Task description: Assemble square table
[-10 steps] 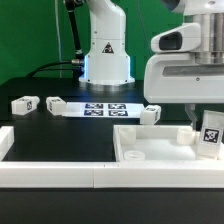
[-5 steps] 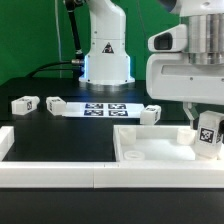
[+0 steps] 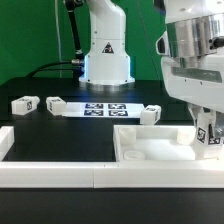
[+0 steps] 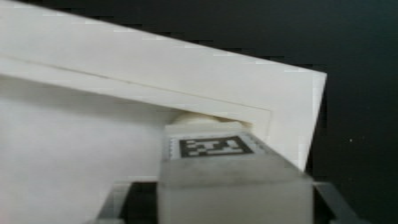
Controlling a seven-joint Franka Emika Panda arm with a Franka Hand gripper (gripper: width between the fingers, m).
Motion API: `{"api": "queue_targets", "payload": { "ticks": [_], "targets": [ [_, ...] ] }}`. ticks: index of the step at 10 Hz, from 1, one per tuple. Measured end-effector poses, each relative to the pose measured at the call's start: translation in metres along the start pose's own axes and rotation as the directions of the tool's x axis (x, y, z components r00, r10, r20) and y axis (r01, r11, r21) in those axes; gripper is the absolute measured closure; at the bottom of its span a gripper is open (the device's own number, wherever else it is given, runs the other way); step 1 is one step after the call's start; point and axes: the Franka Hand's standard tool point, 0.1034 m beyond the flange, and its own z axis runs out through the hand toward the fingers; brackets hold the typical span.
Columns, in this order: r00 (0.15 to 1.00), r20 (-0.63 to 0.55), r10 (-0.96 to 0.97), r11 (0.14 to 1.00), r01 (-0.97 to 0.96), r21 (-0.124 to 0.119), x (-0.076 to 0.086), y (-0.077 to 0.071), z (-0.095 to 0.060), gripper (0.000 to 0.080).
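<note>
At the exterior view's right, the gripper is pinching a tagged table leg. Its jaws are standing only as far apart as the leg is wide. The leg is hanging upright over the near right corner of the square tabletop. Whether its lower end is touching the tabletop cannot be told. The tabletop's floor is lying open toward the exterior view's left.

On the black table, the leftmost loose leg and the second loose leg are lying well apart from the gripper. The third loose leg is sitting just behind the tabletop's far rim. The marker board is lying between the second and third legs. A white border rail is running along the front.

Seen from the wrist, the gripper is clamping the leg, with its fingers pressing on opposite sides. The leg's tagged end is sitting close against the tabletop, at the inner corner of its rim. Beyond that corner, bare black table is showing.
</note>
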Motion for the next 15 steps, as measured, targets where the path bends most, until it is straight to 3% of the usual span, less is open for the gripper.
{"api": "queue_targets", "payload": {
  "ticks": [3, 4, 5, 6, 8, 9, 10, 12, 13, 14, 15],
  "targets": [
    [0.998, -0.004, -0.068, 0.998, 0.068, -0.004, -0.0027, -0.0006, 0.0003, 0.0497],
    [0.960, -0.020, -0.278, 0.961, 0.278, -0.013, -0.0027, -0.0041, -0.0014, 0.0317],
    [0.889, -0.027, -0.458, 0.889, 0.457, -0.023, -0.0032, -0.0055, -0.0017, 0.0188],
    [0.858, -0.028, -0.513, 0.858, 0.513, -0.023, -0.0027, -0.0052, -0.0014, 0.0161],
    [0.746, -0.024, -0.666, 0.746, 0.665, -0.029, -0.0014, -0.0052, -0.0015, 0.0152],
    [0.655, -0.023, -0.756, 0.655, 0.754, -0.048, -0.0013, -0.0043, -0.0018, 0.0152],
    [0.502, -0.019, -0.865, 0.502, 0.861, -0.082, -0.0019, -0.0036, -0.0023, 0.0151],
    [0.307, -0.010, -0.952, 0.306, 0.946, -0.103, -0.0031, -0.0042, -0.0021, 0.0151],
    [0.241, -0.013, -0.970, 0.241, 0.965, -0.102, -0.0019, -0.0057, -0.0024, 0.0151],
    [0.277, -0.016, -0.961, 0.278, 0.955, -0.101, -0.0023, -0.0053, -0.0019, 0.0151],
    [0.278, -0.016, -0.961, 0.278, 0.955, -0.101, -0.0020, -0.0052, -0.0017, 0.0278]
  ]
}}
